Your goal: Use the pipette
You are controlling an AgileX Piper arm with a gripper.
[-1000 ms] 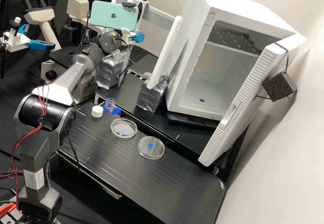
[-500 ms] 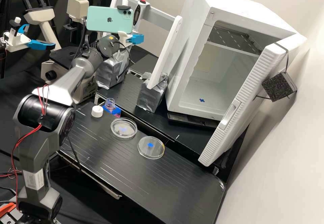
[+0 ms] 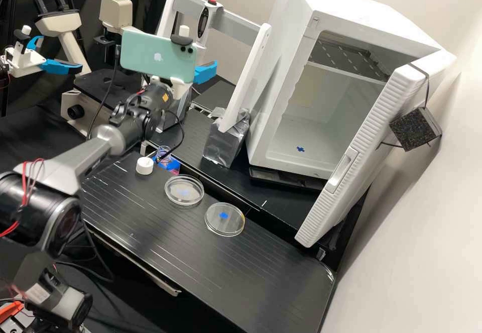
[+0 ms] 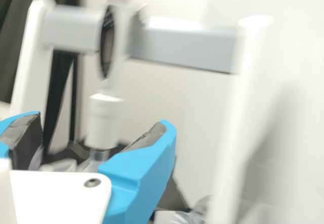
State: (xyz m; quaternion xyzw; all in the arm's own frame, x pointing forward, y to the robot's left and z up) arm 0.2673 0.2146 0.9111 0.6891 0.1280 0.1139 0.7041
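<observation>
Mostly, the smooth mint-green phone (image 3: 150,59) blocks your high view of the gripper (image 3: 206,73), with bright blue plastic jutting out past its lower corner. Check the wrist view and you'll find the jaws spread apart with nothing pinched between them; the fingers (image 4: 144,165) are glossy blue, their inner faces lined with rough, dark grey padding. One finger runs off the side of that view.

Your pipette (image 3: 205,21) hangs upright on the stand's grey crossbar (image 3: 238,26), between two rounded white uprights. It has a red top, a dark oval panel and a pale, cylindrical lower body. In the wrist view that body is blurred, seen in the gap between the fingers; its lowest part goes behind the gripper, and you can't make out a tip. You also can't tell how near the padding is to it.

Crinkled silver wrapping covers the block (image 3: 226,142) at the foot of one upright. Down by the ribbed black bench (image 3: 201,257), a thin cable crosses the clear neck of the bottle (image 3: 168,163), whose base you can't see. Just beside it sits a squat white cap (image 3: 144,165). You have two round, transparent dishes, one (image 3: 184,190) near the bottle, the other (image 3: 224,219) farther along, each with a blue mark.
</observation>
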